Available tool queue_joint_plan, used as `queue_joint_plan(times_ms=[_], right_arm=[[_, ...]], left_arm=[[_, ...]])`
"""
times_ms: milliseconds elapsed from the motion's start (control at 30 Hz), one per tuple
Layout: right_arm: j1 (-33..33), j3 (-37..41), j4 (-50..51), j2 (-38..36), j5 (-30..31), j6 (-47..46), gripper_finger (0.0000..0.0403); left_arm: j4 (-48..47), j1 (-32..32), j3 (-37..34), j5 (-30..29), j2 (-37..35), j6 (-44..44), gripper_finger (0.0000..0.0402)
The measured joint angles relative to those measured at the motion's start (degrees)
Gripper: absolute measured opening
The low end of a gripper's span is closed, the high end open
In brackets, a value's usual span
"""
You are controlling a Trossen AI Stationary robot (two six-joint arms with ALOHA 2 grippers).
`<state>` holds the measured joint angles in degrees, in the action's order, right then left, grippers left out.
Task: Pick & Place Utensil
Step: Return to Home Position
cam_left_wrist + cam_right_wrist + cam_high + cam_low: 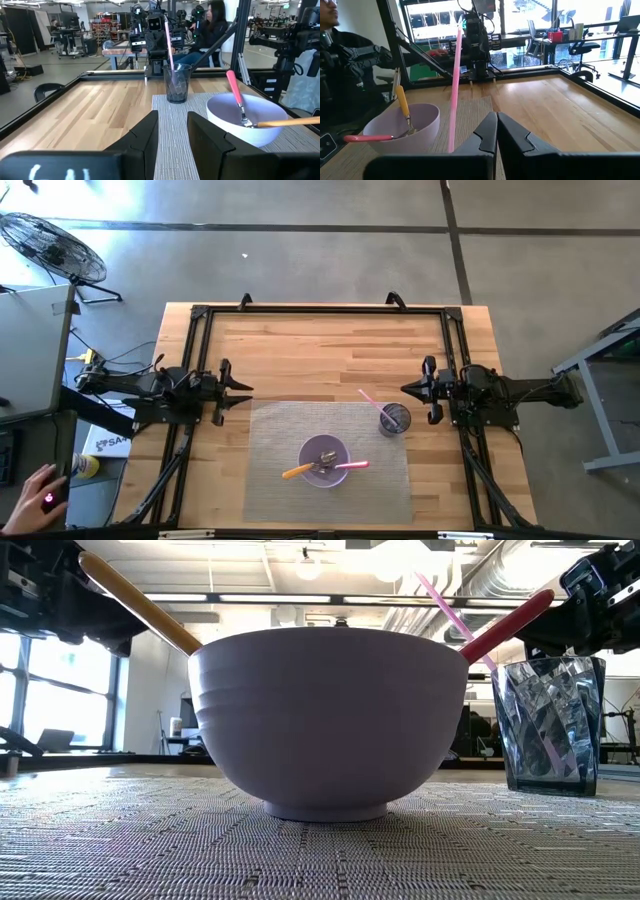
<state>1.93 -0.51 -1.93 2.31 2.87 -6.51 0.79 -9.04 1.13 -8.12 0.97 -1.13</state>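
A lilac bowl point(324, 450) point(330, 720) point(225, 122) point(422, 122) stands on a grey woven mat point(270, 480). Two utensils rest in it, their handles leaning on its rim: one orange-handled point(296, 471) point(290, 121) and one pink-handled point(352, 466) point(235, 90). A clear faceted cup point(393, 420) point(550, 725) point(176, 85) stands to the bowl's far right, and a pink straw point(368, 398) point(454, 85) leans in it. My left gripper point(246, 388) point(172, 116) hovers open, left of the mat. My right gripper point(405, 388) point(497, 116) hovers shut, just beyond the cup.
A black frame point(320, 308) runs along the table's far edge and both sides. Bare wood lies between the far rail and the mat. A person's hand point(40, 495) shows off the table's near left corner, and a fan point(50, 245) stands on the floor.
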Motion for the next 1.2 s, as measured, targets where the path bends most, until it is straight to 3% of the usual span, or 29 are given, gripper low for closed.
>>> queue_joint_plan(times_ms=[1200], right_arm=[[0.0, 0.0, 0.0, 0.0, 0.0, 0.0, 0.0005]], left_arm=[[-0.1, 0.0, 0.0, 0.0, 0.0, 0.0, 0.0101]])
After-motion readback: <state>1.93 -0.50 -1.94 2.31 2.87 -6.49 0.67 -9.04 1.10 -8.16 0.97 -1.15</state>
